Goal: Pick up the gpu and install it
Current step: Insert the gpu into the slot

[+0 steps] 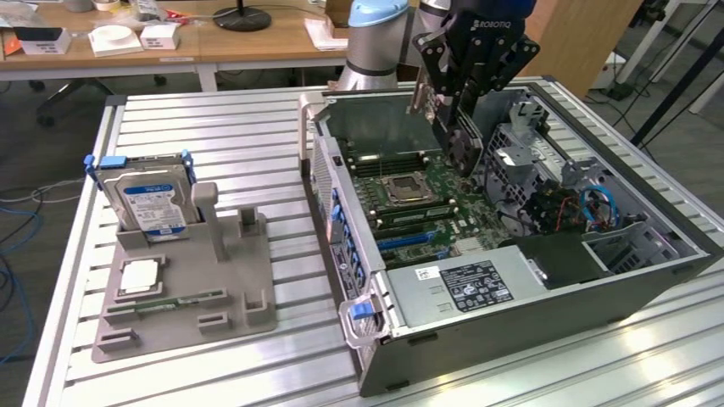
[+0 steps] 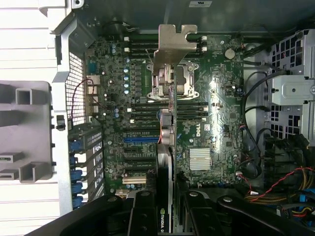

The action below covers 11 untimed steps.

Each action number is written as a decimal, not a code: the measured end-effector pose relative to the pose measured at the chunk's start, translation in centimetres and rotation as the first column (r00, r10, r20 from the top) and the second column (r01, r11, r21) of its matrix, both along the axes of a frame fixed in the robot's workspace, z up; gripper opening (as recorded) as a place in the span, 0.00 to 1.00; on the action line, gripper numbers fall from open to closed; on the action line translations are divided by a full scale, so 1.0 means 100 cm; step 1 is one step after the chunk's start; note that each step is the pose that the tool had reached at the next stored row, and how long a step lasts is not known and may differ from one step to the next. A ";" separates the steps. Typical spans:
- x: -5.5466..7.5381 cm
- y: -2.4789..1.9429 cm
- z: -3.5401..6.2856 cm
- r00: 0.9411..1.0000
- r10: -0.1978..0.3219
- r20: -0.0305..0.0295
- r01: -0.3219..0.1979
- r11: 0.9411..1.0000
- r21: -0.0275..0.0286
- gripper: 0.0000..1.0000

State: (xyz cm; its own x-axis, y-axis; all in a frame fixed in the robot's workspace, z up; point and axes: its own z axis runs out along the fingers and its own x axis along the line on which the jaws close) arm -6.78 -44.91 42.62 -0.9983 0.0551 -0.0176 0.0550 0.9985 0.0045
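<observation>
While the gripper (image 2: 169,212) hangs over the open case (image 1: 339,195), its two fingers pinch the gpu (image 2: 167,157) from both sides. The gpu stands on its thin edge over the board (image 2: 216,113) and is not yet in a slot. Its silver bracket (image 2: 173,46) is at the end far from the fingers, above the big chip socket (image 2: 170,81). On the exterior view's left, a hard drive (image 1: 153,199) stands in a gray holder (image 1: 192,297) on the table (image 1: 203,119), well apart from the case.

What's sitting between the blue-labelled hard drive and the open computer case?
In the exterior view: two upright posts of the grey holder, then bare slatted table, between hard drive and case.
</observation>
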 end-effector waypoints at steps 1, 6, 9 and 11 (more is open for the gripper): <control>0.000 0.0000 0.0000 1.000 0.000 0.000 0.000 1.000 0.000 0.26; 0.000 0.0000 0.0000 1.000 0.000 0.000 0.000 1.000 0.000 0.26; 0.001 0.0000 0.0001 1.000 0.000 0.000 0.000 1.000 0.000 0.26; 0.005 0.0001 0.0000 1.000 0.003 0.000 -0.003 1.000 0.001 0.26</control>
State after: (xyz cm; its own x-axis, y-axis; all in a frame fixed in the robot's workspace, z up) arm -6.29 -44.90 42.62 -0.9985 0.0525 -0.0174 0.0524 0.9986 0.0053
